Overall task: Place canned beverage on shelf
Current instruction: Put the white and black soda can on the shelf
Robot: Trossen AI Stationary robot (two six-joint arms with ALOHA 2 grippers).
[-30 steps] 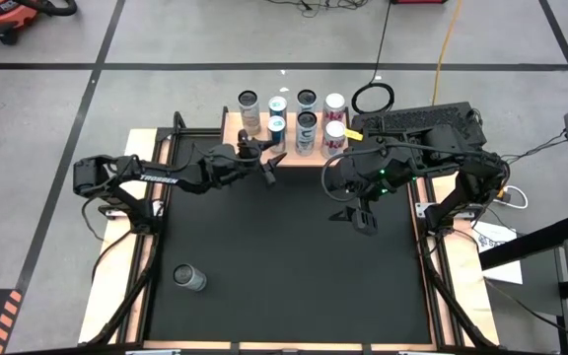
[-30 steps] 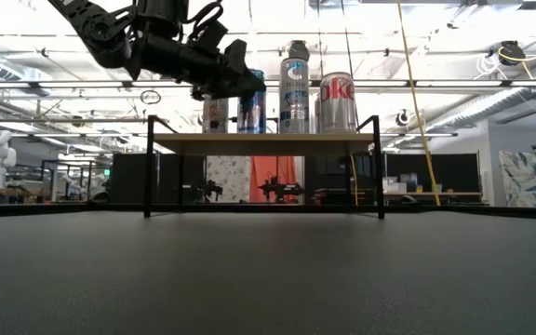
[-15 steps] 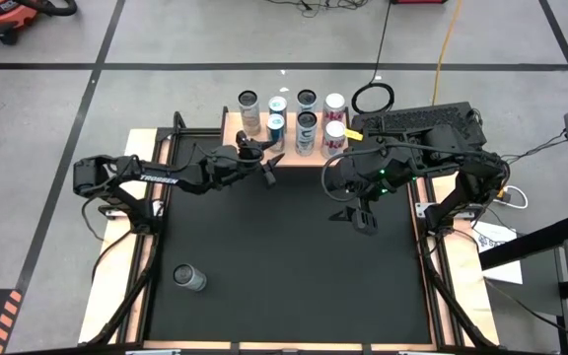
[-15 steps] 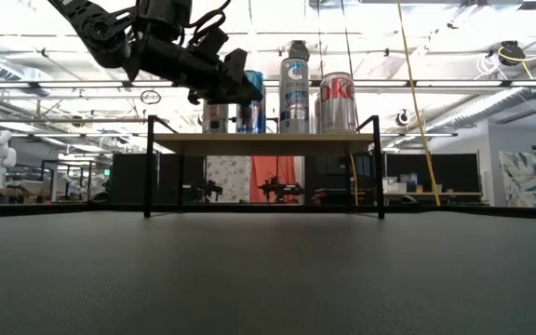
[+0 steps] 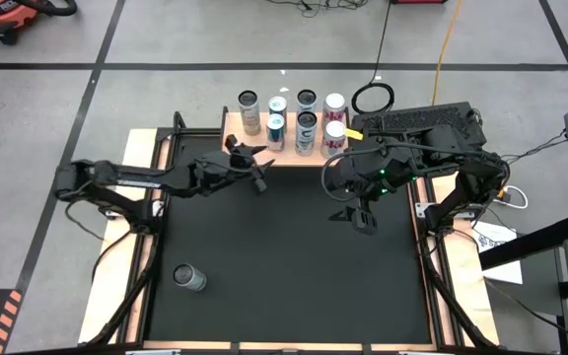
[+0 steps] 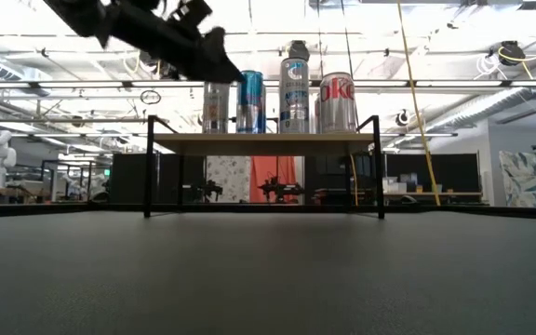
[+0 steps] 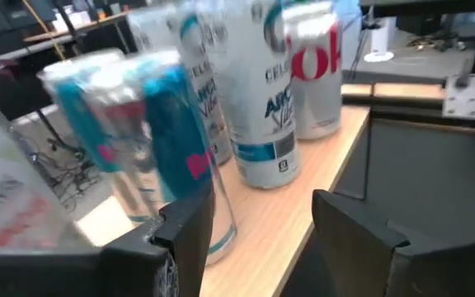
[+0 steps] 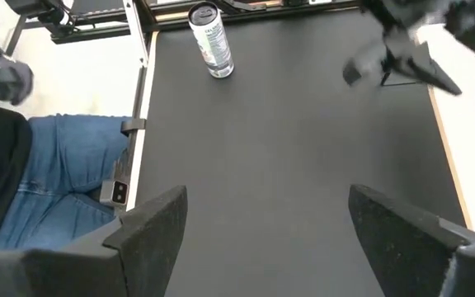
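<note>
Dark left claw [image 5: 250,165] open, empty.

seven cans [image 5: 306,131] stand on one shelf [image 5: 231,131] (an eighth can [image 5: 189,278] stands on the table [image 5: 284,256]).

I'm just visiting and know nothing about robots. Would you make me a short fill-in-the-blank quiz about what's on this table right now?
1. Most of the cans stand together on the small wooden ____.
2. One can stands alone on the ____ mat, near the left arm's side.
3. The left gripper holds ____, its fingers apart just in front of the shelf.
4. The right gripper hovers open over the mat, holding ____.

Missing words: shelf; black; nothing; nothing
</note>
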